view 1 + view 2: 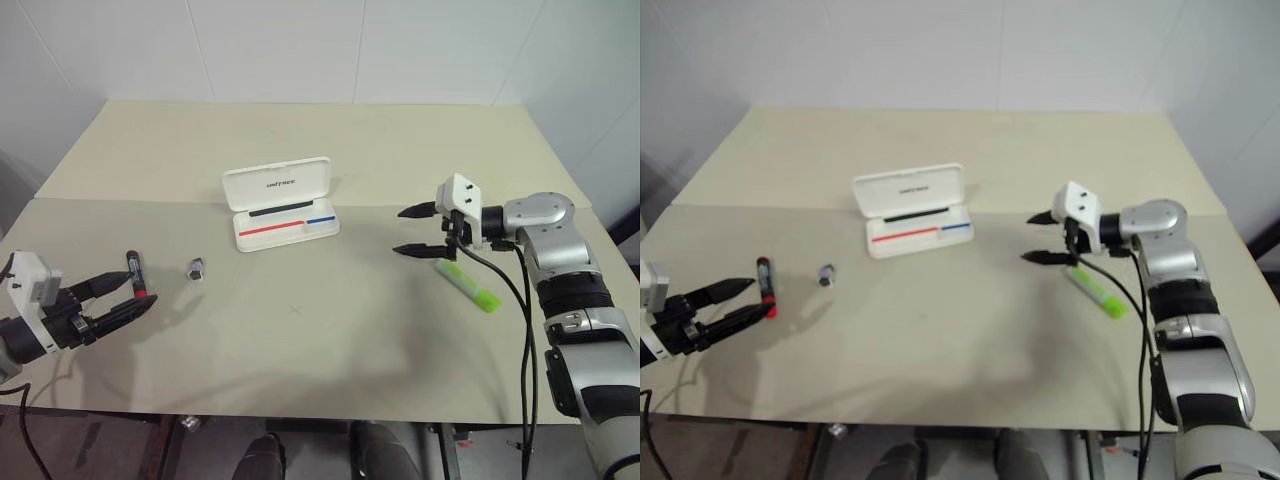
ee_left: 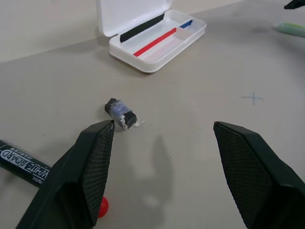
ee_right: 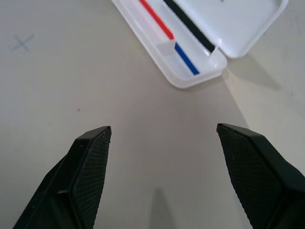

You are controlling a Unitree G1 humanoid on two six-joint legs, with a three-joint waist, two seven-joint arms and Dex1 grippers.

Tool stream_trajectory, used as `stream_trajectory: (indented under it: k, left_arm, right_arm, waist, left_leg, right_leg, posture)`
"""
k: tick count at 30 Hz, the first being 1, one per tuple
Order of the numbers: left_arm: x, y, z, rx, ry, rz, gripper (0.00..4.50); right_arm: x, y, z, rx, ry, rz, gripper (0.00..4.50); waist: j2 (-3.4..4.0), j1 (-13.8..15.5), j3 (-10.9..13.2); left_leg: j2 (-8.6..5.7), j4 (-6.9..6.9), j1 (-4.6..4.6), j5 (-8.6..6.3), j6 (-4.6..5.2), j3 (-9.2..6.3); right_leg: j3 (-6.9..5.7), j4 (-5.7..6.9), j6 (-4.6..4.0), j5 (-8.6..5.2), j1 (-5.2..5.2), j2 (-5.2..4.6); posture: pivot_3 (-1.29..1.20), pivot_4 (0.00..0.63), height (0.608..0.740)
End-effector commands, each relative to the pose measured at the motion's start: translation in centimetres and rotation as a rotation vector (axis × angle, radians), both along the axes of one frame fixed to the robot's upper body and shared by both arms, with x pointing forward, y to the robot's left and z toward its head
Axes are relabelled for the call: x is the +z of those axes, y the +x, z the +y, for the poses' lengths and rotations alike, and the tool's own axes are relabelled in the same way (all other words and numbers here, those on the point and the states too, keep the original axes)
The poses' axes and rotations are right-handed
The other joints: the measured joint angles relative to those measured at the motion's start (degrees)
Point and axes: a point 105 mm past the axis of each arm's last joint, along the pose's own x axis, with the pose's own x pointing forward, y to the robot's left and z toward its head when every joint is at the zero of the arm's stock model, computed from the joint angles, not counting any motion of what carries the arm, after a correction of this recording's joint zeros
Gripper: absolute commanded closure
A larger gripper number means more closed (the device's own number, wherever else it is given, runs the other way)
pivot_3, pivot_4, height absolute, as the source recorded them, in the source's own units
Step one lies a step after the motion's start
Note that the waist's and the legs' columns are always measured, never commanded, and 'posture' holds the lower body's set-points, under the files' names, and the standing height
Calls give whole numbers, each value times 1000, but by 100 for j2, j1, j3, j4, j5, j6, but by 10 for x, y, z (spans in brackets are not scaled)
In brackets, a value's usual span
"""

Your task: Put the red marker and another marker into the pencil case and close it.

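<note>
The white pencil case lies open in the middle of the table, its lid tilted back and red and blue stripes inside. The red marker, black with one red end, lies on the table at the left. My left gripper hovers open right by the marker, which passes partly behind one finger in the left wrist view. The lime-green marker lies at the right. My right gripper is open and empty, held above the table just left of the green marker and pointing toward the case.
A small grey-black object lies between the red marker and the case. A faint cross mark is drawn on the beige table. The table's front edge runs close below my arms.
</note>
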Motion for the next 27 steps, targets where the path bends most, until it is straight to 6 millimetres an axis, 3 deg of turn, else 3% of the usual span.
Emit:
stream_trajectory:
  k: [1,6,14,22,27]
  left_arm:
    - [14,-3,-5,-29,26,-33,977]
    - [7,-9,-12,-18,-9,-31,977]
    - [10,-1,-14,13,-6,-98,977]
    - [12,30,-12,99,41,-182,977]
    - [16,58,-20,38,81,-166,977]
  right_arm:
    - [18,-1,2,-9,75,-57,0]
    - [6,-6,6,-10,95,-25,0]
    - [14,-10,33,51,114,-47,0]
    - [11,-17,43,74,128,-37,0]
    - [9,-30,35,56,177,-47,0]
  waist:
    - [0,0,0]
    - [0,1,0]
    - [0,5,0]
    - [-1,46,-1]
    - [-3,77,-2]
  left_leg:
    - [0,1,0,0,0,0]
    - [0,1,0,0,0,0]
    - [0,10,3,-1,2,1]
    - [-2,15,2,0,1,0]
    - [-3,15,0,0,2,0]
  right_leg:
    - [0,0,0,0,0,0]
    - [1,0,0,0,1,0]
    - [4,14,-1,2,0,1]
    - [3,14,2,5,1,1]
    - [4,13,3,6,0,1]
  posture:
    - [0,150,740]
    - [0,150,740]
    - [0,150,740]
    - [0,150,740]
    - [0,150,740]
